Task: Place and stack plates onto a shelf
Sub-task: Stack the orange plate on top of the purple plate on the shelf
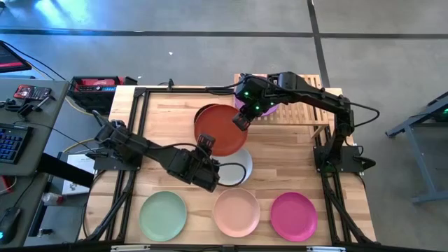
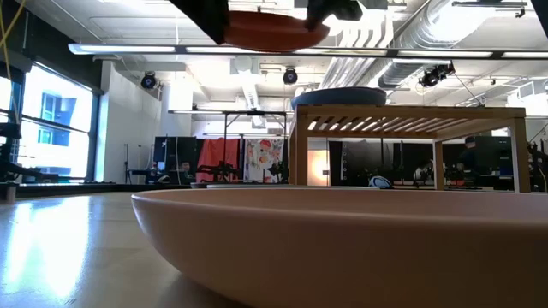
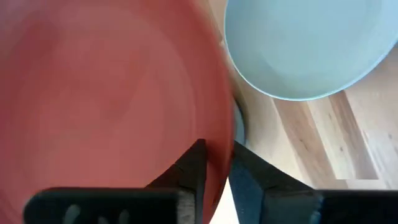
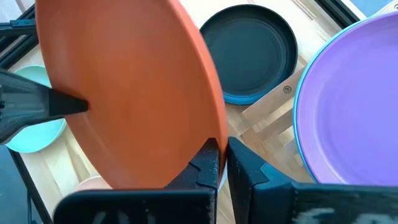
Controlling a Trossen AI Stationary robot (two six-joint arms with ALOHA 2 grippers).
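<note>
The rust-orange plate (image 1: pixel 220 129) hangs in the air between both grippers, above the off-white plate (image 1: pixel 238 168), which lies on the table. My left gripper (image 1: pixel 205 145) is opening at its near-left rim. My right gripper (image 1: pixel 241 120) is shut on its far-right rim. The low view shows the plate (image 2: pixel 274 30) held high. The light-wood shelf (image 1: pixel 301 112) stands at the far right, with a purple plate (image 1: pixel 250 105) at its left end. A black plate (image 4: pixel 249 43) lies in a blue plate (image 4: pixel 239 96) on the table. My left gripper is letting go of the rust-orange plate's rim (image 3: pixel 217 146) between its two fingers, coming from the table's near left; one finger (image 4: pixel 56 106) shows on the rim in the right wrist view. The plate is clear of the table. My right gripper pinches the opposite rim (image 4: pixel 214 134) of the rust-orange plate between its two fingers, one on each face. It comes from the far right, slanting down. The plate is lifted clear, above the off-white plate.
A mint green plate (image 1: pixel 163 213), a peach-pink plate (image 1: pixel 236 212) and a magenta plate (image 1: pixel 293 215) lie in a row along the table's near edge. The peach-pink plate (image 2: pixel 342 248) fills the low view's foreground. A desk with a keyboard stands left of the table.
</note>
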